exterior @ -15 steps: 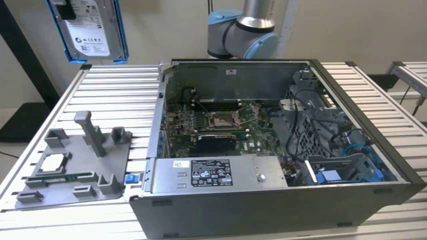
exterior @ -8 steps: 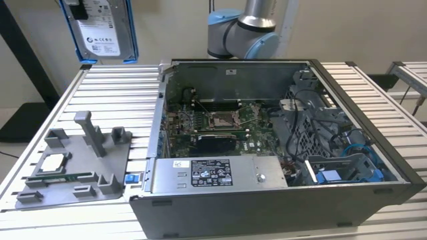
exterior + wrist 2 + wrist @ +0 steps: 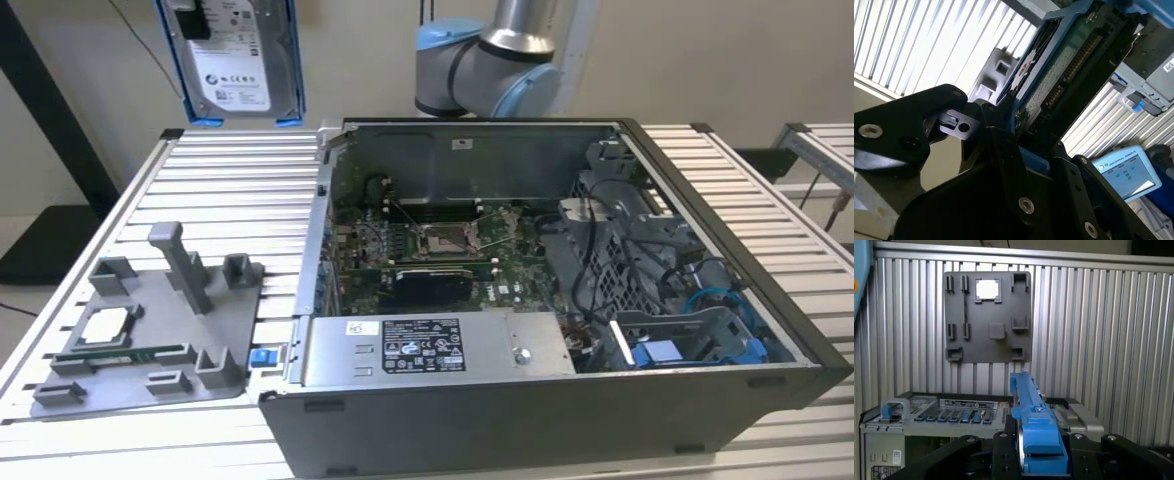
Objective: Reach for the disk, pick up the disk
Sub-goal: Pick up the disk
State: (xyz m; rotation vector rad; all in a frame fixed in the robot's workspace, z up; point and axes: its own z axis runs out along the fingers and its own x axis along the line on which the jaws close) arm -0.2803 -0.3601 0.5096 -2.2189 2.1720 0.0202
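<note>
As the exterior view shows, the disk [image 3: 234, 55] hangs upright, well above the surface [image 3: 214, 180]; in the second wrist view the fingers [image 3: 999, 147] clamp its edge; in the first wrist view it sits centred between them; a firm, even squeeze seems wise.

A ribbed silver aluminium counter [image 3: 200, 170] of long parallel slats spans the scene, with a second slatted metal counter [image 3: 825, 140] near it at the exterior view's right. Behind stands a plain, evenly lit cream wall [image 3: 360, 60], a black upright post [image 3: 47, 90] before it.
</note>
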